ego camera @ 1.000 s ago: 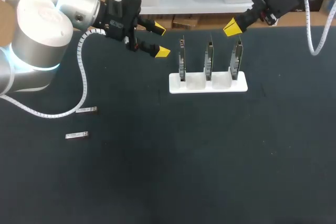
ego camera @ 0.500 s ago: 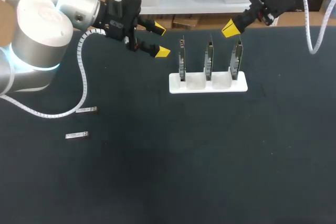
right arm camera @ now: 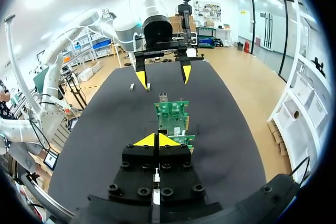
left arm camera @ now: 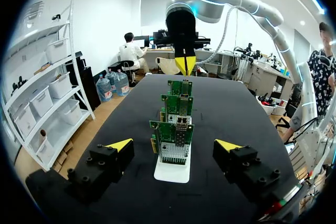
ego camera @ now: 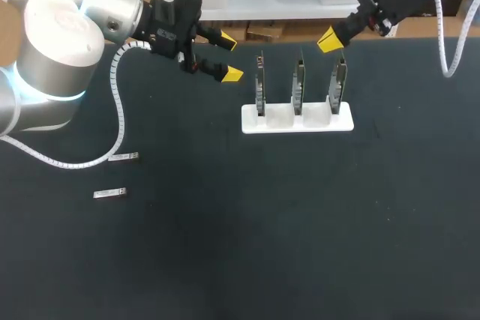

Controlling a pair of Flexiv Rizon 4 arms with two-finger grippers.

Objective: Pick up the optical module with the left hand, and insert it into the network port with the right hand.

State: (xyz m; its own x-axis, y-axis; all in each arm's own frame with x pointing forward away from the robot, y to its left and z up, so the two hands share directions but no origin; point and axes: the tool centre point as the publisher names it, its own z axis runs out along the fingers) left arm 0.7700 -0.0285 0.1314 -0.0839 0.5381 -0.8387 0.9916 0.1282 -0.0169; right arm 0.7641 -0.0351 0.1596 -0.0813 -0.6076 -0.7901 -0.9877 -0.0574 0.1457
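Note:
Two small silver optical modules (ego camera: 124,157) (ego camera: 109,194) lie on the dark table at the left, untouched. A white stand (ego camera: 297,119) holds three upright green network cards (ego camera: 298,84) in a row. My left gripper (ego camera: 229,58) hovers open just left of the row with nothing between its fingers; in the left wrist view my left gripper (left arm camera: 174,145) faces the nearest card (left arm camera: 172,141). My right gripper (ego camera: 330,40) hangs shut and empty above the rightmost card. In the right wrist view my right gripper (right arm camera: 156,140) looks along the cards (right arm camera: 172,113) toward the left gripper (right arm camera: 163,74).
The white coiled cable (ego camera: 116,110) of the left arm droops onto the table close to the upper module. The dark tabletop (ego camera: 285,230) stretches wide in front of the stand.
My right gripper has barely moved above the rightmost card. The left arm and the modules have not moved.

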